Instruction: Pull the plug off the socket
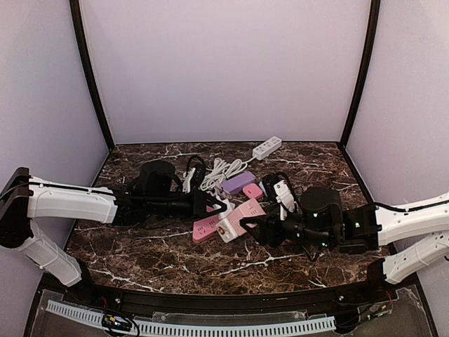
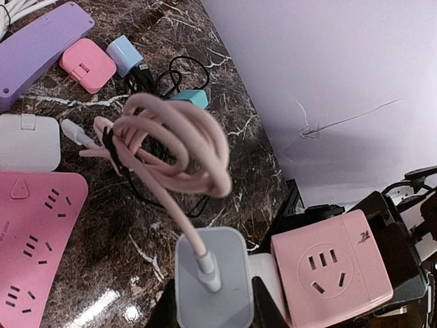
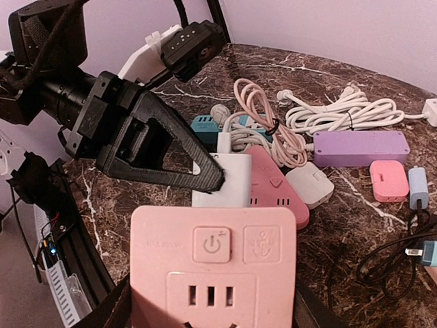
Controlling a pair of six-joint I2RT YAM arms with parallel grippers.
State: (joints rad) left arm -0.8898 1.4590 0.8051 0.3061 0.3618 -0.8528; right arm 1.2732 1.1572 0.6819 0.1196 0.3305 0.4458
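Observation:
A pink cube socket (image 1: pixel 248 210) (image 3: pixel 213 263) (image 2: pixel 331 270) is held well above the table, with my right gripper (image 1: pixel 254 228) (image 3: pixel 212 304) shut on it, one dark finger against each side. A white plug block (image 1: pixel 226 230) (image 2: pixel 213 277) (image 3: pixel 225 181) sits tight against the cube's far side. My left gripper (image 1: pixel 220 208) (image 2: pixel 213 304) is shut on that plug. A pink cable runs from the plug to a loose coil (image 2: pixel 171 143) (image 3: pixel 263 116). The prongs are hidden, so I cannot tell how deep the plug sits.
A flat pink power strip (image 1: pixel 205 229) (image 2: pixel 34 239) lies beneath the grippers. Behind it lie a purple strip (image 1: pixel 237 182) (image 3: pixel 360 147), a small pink adapter (image 1: pixel 252 191), a white adapter (image 3: pixel 308 183), a white cable bundle (image 1: pixel 221 168) and a white strip (image 1: pixel 266 147).

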